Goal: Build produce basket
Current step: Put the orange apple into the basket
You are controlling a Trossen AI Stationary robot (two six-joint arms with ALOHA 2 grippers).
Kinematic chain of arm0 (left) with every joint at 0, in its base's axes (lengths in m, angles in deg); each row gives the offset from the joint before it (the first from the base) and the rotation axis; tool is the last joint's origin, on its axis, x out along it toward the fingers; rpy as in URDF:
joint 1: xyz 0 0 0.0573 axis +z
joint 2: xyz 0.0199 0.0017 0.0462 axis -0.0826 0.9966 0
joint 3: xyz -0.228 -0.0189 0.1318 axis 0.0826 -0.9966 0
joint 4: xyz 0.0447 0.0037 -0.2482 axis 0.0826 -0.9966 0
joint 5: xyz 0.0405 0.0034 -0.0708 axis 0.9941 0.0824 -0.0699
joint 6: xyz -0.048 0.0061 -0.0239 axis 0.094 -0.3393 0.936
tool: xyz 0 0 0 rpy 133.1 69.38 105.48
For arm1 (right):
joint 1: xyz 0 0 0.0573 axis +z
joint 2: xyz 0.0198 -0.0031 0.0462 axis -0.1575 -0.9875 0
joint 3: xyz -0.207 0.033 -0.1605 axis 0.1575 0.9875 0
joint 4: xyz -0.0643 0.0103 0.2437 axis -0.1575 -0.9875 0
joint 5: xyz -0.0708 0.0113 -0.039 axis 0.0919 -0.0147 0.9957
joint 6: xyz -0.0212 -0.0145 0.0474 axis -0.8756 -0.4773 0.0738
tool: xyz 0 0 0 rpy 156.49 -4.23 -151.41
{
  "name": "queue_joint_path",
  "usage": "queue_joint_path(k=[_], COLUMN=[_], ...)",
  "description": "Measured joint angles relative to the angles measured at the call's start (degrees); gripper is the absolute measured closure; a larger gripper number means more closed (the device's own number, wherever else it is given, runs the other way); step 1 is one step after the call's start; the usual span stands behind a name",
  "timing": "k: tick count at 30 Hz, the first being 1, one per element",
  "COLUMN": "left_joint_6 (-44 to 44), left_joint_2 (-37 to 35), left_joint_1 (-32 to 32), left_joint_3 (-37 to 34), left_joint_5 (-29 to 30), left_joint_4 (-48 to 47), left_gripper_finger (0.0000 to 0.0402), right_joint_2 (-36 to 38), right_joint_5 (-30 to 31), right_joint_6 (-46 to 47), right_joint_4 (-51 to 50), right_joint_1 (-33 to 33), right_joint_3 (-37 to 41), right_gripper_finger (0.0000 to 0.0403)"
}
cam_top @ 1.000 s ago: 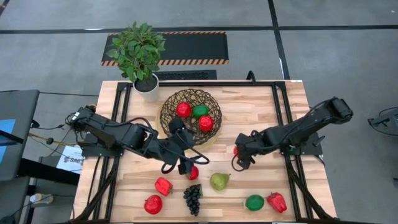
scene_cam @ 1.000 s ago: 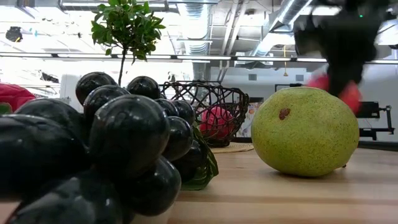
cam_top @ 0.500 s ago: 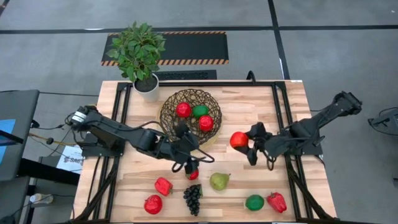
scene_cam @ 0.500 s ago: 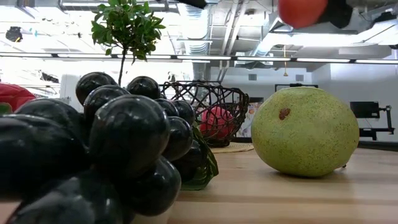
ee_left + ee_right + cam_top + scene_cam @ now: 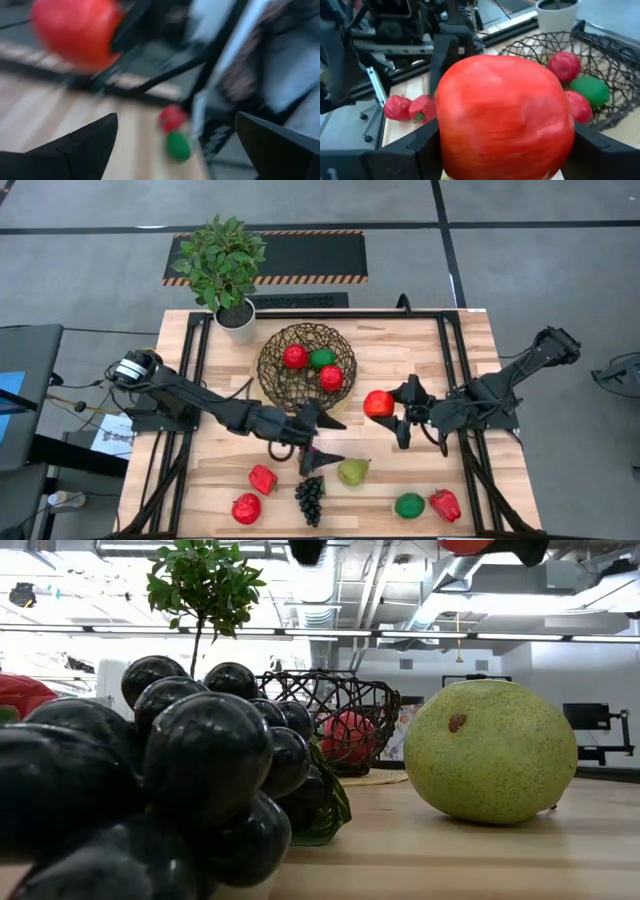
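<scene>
The basket (image 5: pixel 305 368), dark woven wire, stands on the table's far middle with two red pieces and a green one inside. My right gripper (image 5: pixel 392 408) is to its right, shut on a round red fruit (image 5: pixel 378 403). My left gripper (image 5: pixel 328 441) hovers open just near of the basket, holding nothing; its fingers (image 5: pixel 90 140) point toward the table's right. On the near table lie a pear (image 5: pixel 352 471), a grape bunch (image 5: pixel 310 498), three red pieces (image 5: pixel 262 478) (image 5: pixel 246 508), a green piece (image 5: pixel 409 505) and a red pepper (image 5: pixel 445 504). My right gripper pinches the round red fruit between its two fingers (image 5: pixel 420 147), one on each side of its body (image 5: pixel 452 135). The fingers come in level from the table's right. The fruit is lifted clear of the table and shows high up in the low view (image 5: pixel 470 544).
A white pot with a green plant (image 5: pixel 235 315) stands at the far edge left of the basket. Black frame rails (image 5: pixel 445 360) run along both sides of the wooden top. Bare wood lies between the basket and the right arm.
My right gripper has lifted the red fruit off the table and carried it a little toward the far edge, up to the top of the low view. My left gripper has moved toward the table's right; the small red piece beside it is now partly hidden.
</scene>
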Motion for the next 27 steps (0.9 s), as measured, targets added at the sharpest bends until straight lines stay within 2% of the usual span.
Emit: queue_joint_path(k=[2, 5, 8, 16, 21, 27], left_joint_6=[-1.97, -4.21, -6.48, -8.63, -12.89, -13.14], left_joint_2=[0.0, -0.04, -0.03, 0.03, 0.06, 0.06], left_joint_1=[-0.09, 0.1, 1.76, 7.56, 7.83, 7.81], left_joint_3=[-2.45, -5.15, -6.25, -6.26, -6.25, -6.25], left_joint_5=[-2.15, 1.08, 4.77, 3.37, 3.21, 2.77], left_joint_4=[8.12, 14.45, 13.93, 17.5, 18.12, 19.15], left_gripper_finger=[0.0014, 0.0014, 0.0014, 0.0014, 0.0014, 0.0014], right_joint_2=[-0.08, -0.03, -0.06, -0.06, -0.58, -1.71], right_joint_5=[-0.12, -0.11, -0.1, -0.17, -1.68, -3.3], right_joint_6=[-2.12, -5.31, -8.11, -15.05, -17.03, -19.13], right_joint_4=[2.87, 6.0, 8.11, 14.69, 14.72, 16.56], right_joint_1=[0.2, 0.46, 0.86, 0.89, -0.03, -1.71], right_joint_3=[0.02, 0.02, 0.02, 0.02, 0.02, -0.04], right_gripper_finger=[0.0097, 0.0097, 0.0097, 0.0097, 0.0096, 0.0096])
